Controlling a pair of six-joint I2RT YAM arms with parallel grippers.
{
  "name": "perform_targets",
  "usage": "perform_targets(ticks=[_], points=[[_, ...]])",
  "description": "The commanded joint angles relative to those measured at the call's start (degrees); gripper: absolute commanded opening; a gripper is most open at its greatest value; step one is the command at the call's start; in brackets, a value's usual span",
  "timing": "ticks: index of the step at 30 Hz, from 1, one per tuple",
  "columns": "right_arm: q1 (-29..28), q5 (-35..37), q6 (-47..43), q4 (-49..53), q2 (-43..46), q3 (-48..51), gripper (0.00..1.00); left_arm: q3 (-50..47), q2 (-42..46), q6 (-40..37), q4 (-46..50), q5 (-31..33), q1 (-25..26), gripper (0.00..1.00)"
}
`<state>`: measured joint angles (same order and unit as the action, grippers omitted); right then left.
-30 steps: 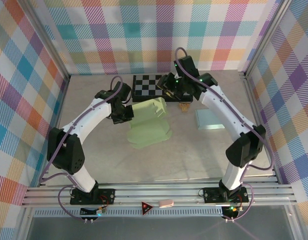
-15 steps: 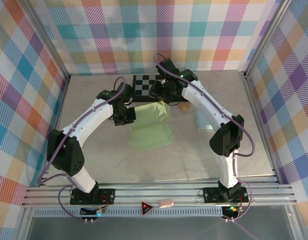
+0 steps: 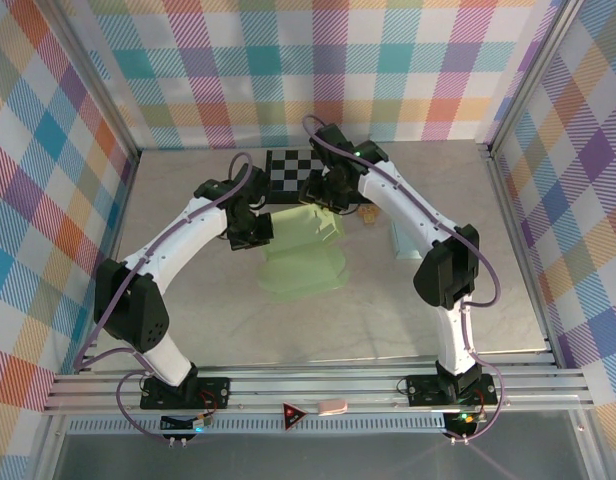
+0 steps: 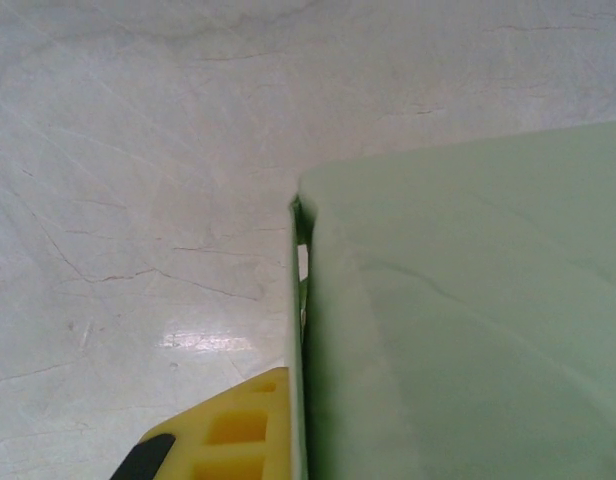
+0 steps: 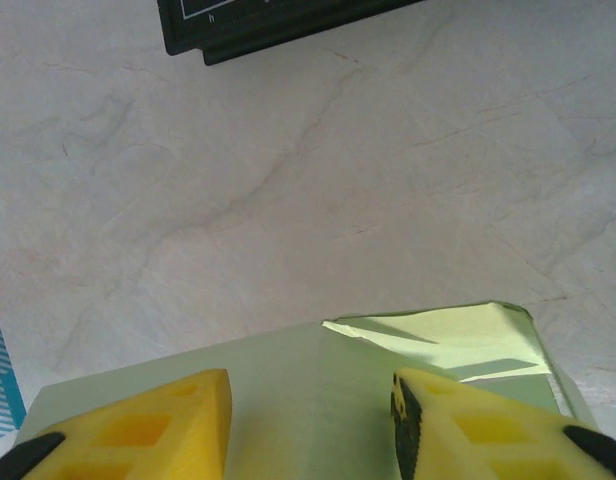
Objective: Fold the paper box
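Note:
The light green paper box (image 3: pixel 306 262) lies partly folded in the middle of the table, its far part raised. My left gripper (image 3: pixel 252 229) is at the box's left side, shut on an upright side wall (image 4: pixel 296 330). One yellow finger (image 4: pixel 228 430) presses that wall from outside, and the other is hidden behind the green panel (image 4: pixel 468 320). My right gripper (image 3: pixel 323 194) hovers over the box's far edge. It is open, its yellow fingers (image 5: pixel 138 435) straddling a flat green panel (image 5: pixel 308 400), with a lighter flap (image 5: pixel 458 340) beyond.
A black-and-white checkerboard (image 3: pixel 293 172) lies just behind the box, and its dark edge (image 5: pixel 278 20) shows in the right wrist view. A pale blue flat box (image 3: pixel 410 240) and a small tan object (image 3: pixel 369 212) sit to the right. Plaid walls close in the table.
My right arm has lowered and turned its gripper above the box's far edge. The left gripper has shifted slightly up and right, still holding the wall.

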<state>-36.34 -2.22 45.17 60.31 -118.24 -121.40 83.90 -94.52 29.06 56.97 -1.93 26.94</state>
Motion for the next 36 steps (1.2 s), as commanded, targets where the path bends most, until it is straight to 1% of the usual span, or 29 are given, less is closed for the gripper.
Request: perform_targets(ticks=[1, 3, 6, 10, 12, 16, 18, 19, 21, 23, 25, 28, 30, 31, 33, 35, 36], points=[[0.08, -3.25, 1.67, -1.47, 2.10, 1.12, 0.44, 1.62, 0.55, 1.40, 0.38, 0.98, 1.05, 0.00], [0.51, -4.44, 2.84, -1.94, 2.24, 1.09, 0.41, 1.28, 0.90, 2.23, -0.34, 1.77, 1.49, 0.00], [1.47, -5.69, 3.57, -3.84, 3.08, 1.99, 0.33, 0.46, 1.49, 3.79, -1.81, 1.93, 1.93, 0.00], [3.17, -8.15, 5.64, -5.67, 4.18, 3.39, 0.15, -0.05, 2.12, 6.39, -3.38, 2.38, 2.83, 0.00], [3.61, -9.07, 6.98, -7.20, 5.04, 4.83, 0.09, 0.06, 2.33, 7.52, -3.71, 2.72, 3.33, 0.00], [4.38, -10.75, 9.00, -10.35, 7.41, 7.22, 0.05, 0.99, 2.62, 8.96, -3.32, 3.69, 4.12, 0.00], [4.76, -10.88, 8.90, -10.64, 8.21, 7.07, 0.05, 1.15, 3.07, 9.66, -3.23, 4.02, 4.39, 0.00], [4.91, -10.95, 8.64, -10.72, 8.67, 7.06, 0.11, 1.19, 3.22, 9.95, -3.02, 4.32, 4.50, 0.00], [5.12, -10.31, 7.30, -9.79, 9.69, 6.76, 0.32, 1.40, 3.55, 10.05, -2.47, 5.08, 4.69, 0.00], [5.22, -8.66, 5.90, -8.38, 11.16, 7.04, 0.42, 2.03, 3.69, 10.05, -1.71, 5.94, 4.70, 0.00], [5.22, -6.56, 4.33, -7.69, 13.33, 7.98, 0.46, 2.24, 3.73, 9.83, -1.22, 6.58, 4.70, 0.00], [5.15, -4.33, 2.75, -7.44, 16.99, 10.77, 0.46, 3.05, 3.42, 9.32, -0.65, 7.29, 4.70, 0.00], [5.13, -4.00, 2.47, -8.69, 19.60, 14.71, 0.43, 4.18, 2.62, 8.92, 0.18, 7.73, 4.62, 0.00], [5.10, -4.44, 2.18, -10.05, 20.68, 17.23, 0.39, 4.85, 2.21, 8.73, 0.70, 7.86, 4.59, 0.00], [5.19, -7.50, 1.65, -15.21, 22.31, 23.09, 0.30, 5.87, 1.47, 8.26, 1.29, 7.63, 4.53, 0.00], [5.19, -9.78, 1.82, -16.51, 21.78, 25.18, 0.24, 6.45, 1.12, 7.82, 1.54, 7.18, 4.44, 0.00], [5.19, -10.15, 2.45, -16.21, 21.26, 25.49, 0.22, 6.77, 0.96, 7.43, 1.88, 6.92, 4.31, 0.00]])
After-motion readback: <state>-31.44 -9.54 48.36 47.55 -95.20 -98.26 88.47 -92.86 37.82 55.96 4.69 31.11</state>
